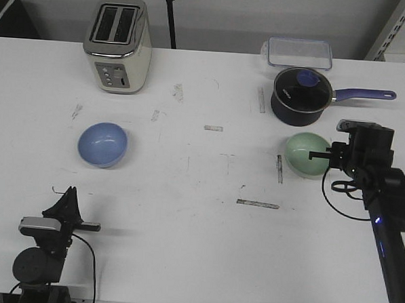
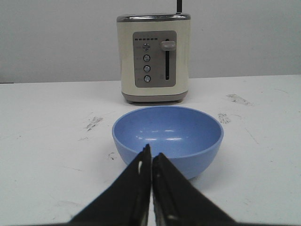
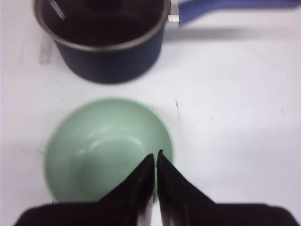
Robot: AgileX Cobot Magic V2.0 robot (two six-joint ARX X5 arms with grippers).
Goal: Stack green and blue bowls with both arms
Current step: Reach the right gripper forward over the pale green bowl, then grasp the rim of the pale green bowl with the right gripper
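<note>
Front view, near to far: left gripper [image 1: 93,226] sits low at the table's near edge, well short of the blue bowl [image 1: 103,144], fingers pressed together and holding nothing. Right gripper [image 1: 316,155] hangs over the right side of the green bowl [image 1: 307,154], also pinched together with nothing in it. Just past the green bowl is the dark blue saucepan [image 1: 299,95], and the toaster [image 1: 118,44] stands well beyond the blue bowl.

My worry: with its fingers together, the right claw would just shove that glossy bowl into the saucepan instead of gripping the rim. Both need to spread first. The bowls are also well apart, so it's a long carry.
</note>
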